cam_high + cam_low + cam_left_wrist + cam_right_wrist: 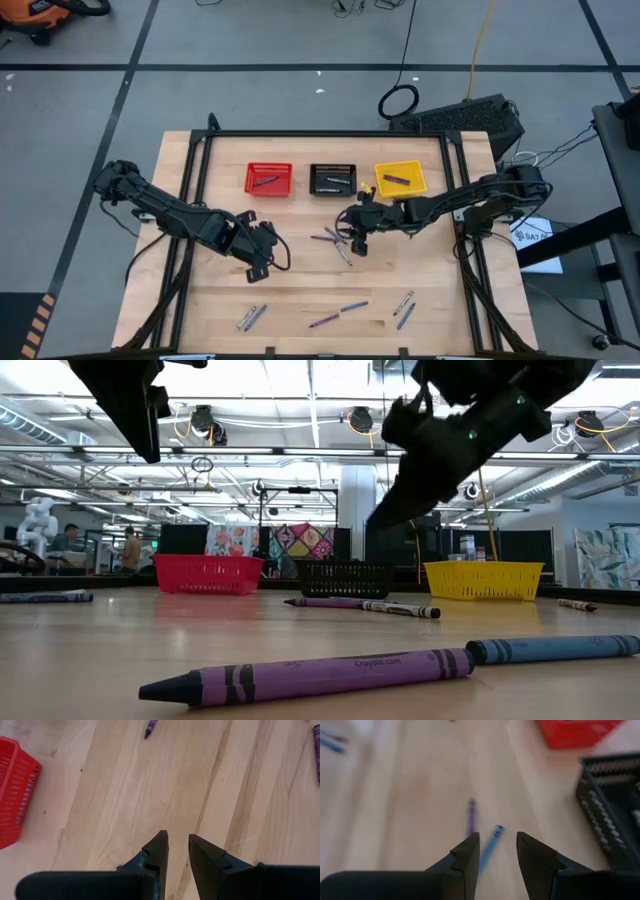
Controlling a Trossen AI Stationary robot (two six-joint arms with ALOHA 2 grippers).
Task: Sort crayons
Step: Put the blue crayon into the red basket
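Several crayons lie flat on the wooden table. A small cluster (332,240) lies in the middle, and others (325,321) lie near the front edge. My right gripper (356,238) is open and empty above the middle cluster. A blue crayon (490,846) and a purple crayon (471,815) show just ahead of its fingers. My left gripper (268,255) is open and empty over bare wood, left of the cluster (177,842). In the low view a purple crayon (320,678) and a blue one (555,649) lie close to the camera.
A red basket (268,179), a black basket (333,179) and a yellow basket (399,178) stand in a row at the far side, each with a crayon inside. A dark frame runs round the table's edges. The middle cluster lies between the baskets and the front crayons.
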